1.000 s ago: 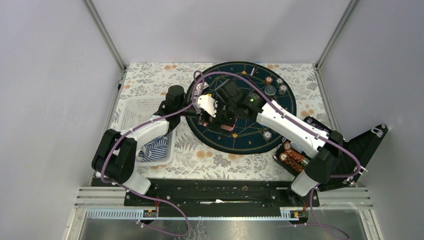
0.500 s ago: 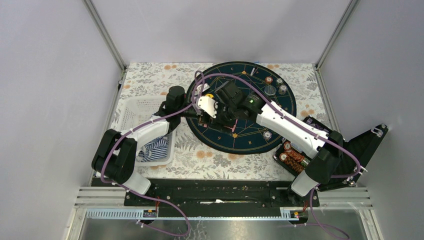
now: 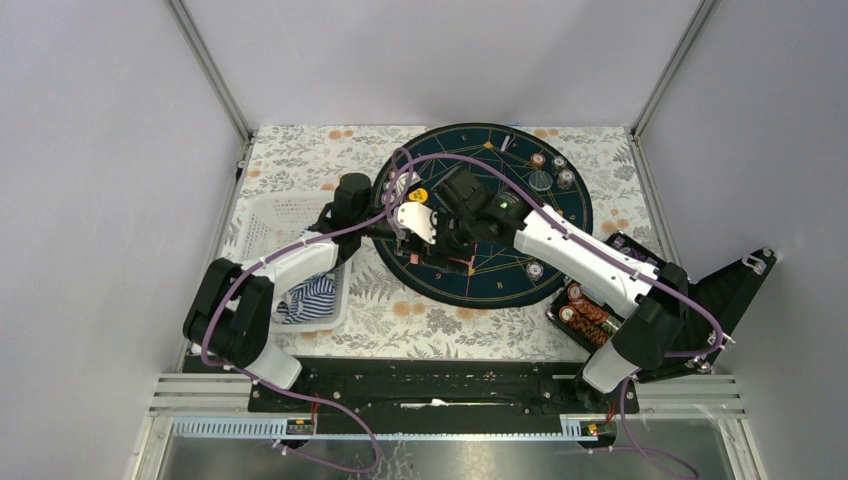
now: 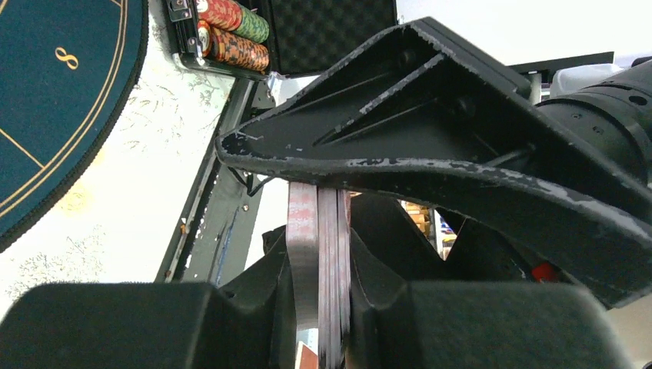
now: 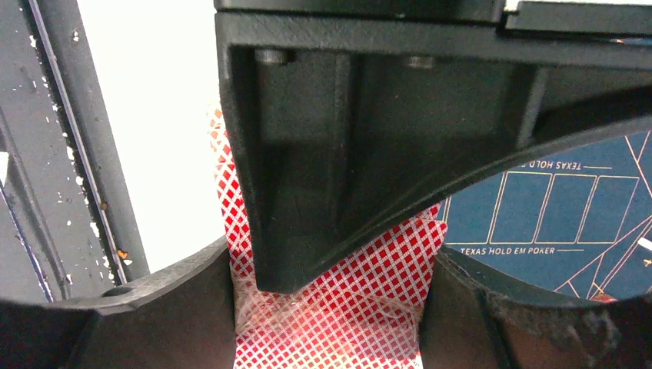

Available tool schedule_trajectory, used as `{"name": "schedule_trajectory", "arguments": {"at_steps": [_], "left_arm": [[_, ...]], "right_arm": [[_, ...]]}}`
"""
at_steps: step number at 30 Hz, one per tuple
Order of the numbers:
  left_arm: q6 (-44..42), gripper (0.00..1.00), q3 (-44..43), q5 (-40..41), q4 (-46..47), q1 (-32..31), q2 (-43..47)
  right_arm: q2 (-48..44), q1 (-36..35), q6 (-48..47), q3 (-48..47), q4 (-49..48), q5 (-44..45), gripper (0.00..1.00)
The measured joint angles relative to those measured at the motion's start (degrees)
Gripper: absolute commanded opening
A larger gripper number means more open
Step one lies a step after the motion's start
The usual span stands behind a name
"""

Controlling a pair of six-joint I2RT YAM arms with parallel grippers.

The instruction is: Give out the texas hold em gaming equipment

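Playing cards point(image 5: 361, 307) sit over the left part of the round mat point(image 5: 553, 207), pinched flat between the left jaws. The right jaws straddle the pack's width, facing its red backs; you cannot tell whether they grip. Expect any pull to run along the card faces.

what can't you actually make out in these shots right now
Faces and count of the playing cards: the left wrist view shows them edge-on, the right wrist only red backs.
Whether the right gripper really clamps them: the left gripper blocks the right wrist view, and from the top the two overlap.
Markings on the chip stacks: too small in the top view.
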State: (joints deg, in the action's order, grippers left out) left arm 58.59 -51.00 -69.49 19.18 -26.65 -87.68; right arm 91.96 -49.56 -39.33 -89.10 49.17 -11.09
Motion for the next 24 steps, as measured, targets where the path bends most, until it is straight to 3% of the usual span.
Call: {"name": "schedule_trajectory", "arguments": {"at_steps": [2,3,14,16,20,24], "left_arm": [[0.39,0.0,0.02,-0.07,0.2,0.0,0.0],[0.61,0.0,0.02,-0.11,0.35,0.0,0.0],[6.62,0.0,1.88,-0.2,8.07,0.0,0.0],[7.61,0.0,1.9,-0.17,8.83,0.0,0.0],[8.66,0.0,1.9,0.2,9.88,0.07,0.0],[8.76,0.02,1.9,0.04,10.34,0.42,0.0]], "right_arm": [[0.0,0.0,-0.07,0.04,-0.09,-0.07,0.95],[-0.04,0.0,-0.15,0.11,-0.2,-0.15,0.99],[-1.49,-0.09,3.34,5.51,-6.97,2.89,0.99],[-1.7,-0.09,4.33,6.38,-8.15,3.39,0.94],[-1.75,-0.11,5.7,6.64,-9.73,4.15,0.69],[-1.92,-0.44,6.16,6.8,-10.29,4.02,0.52]]}}
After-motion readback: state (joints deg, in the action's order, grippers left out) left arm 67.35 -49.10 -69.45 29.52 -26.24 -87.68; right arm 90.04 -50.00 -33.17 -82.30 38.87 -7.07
